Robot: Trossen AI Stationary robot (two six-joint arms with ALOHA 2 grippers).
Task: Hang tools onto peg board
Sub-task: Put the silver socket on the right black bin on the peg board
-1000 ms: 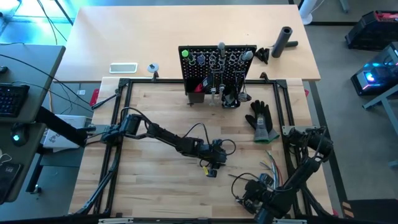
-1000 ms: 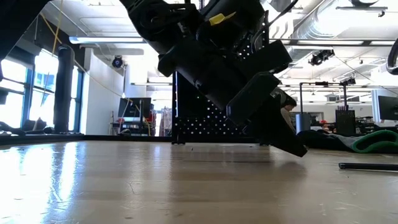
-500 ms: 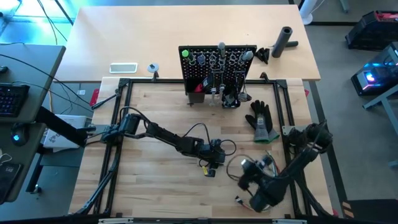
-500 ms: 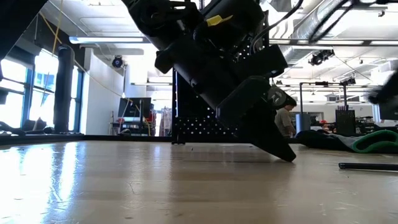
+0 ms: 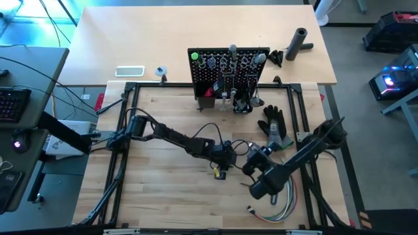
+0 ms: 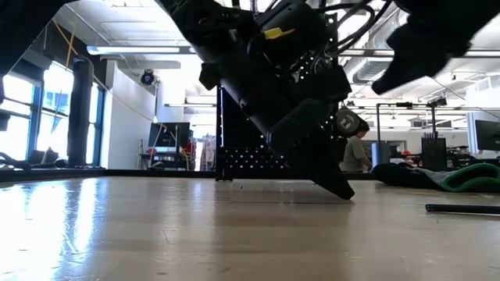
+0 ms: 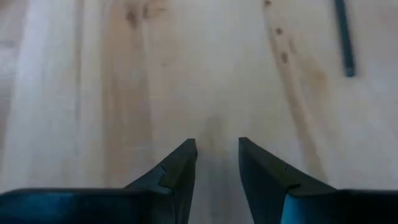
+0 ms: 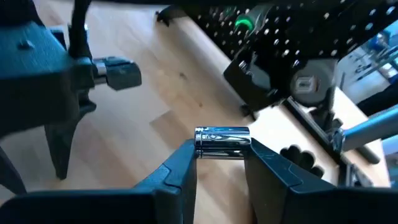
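Right pincer [image 8: 219,163] gripped a small silver cylindrical tool [image 8: 222,142] above mid-bench [image 5: 163,196]. Left pincer [image 7: 217,163] stood partly open, empty, tips pointed down at the wood. Peg board [image 5: 228,68] stood upright at the bench's far edge, tools hanging.

Bare table [image 5: 163,196] left; black glove [image 5: 274,127] and right pincer crowd the peg board [image 5: 228,68] approach.

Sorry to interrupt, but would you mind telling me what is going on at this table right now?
The robot is hanging tools on the peg board, which already carries several. The right gripper holds a small shiny metal cylinder between its fingers, mid-table. The left gripper is beside it, low over the bare wood, fingers apart and empty. A black glove lies nearby.
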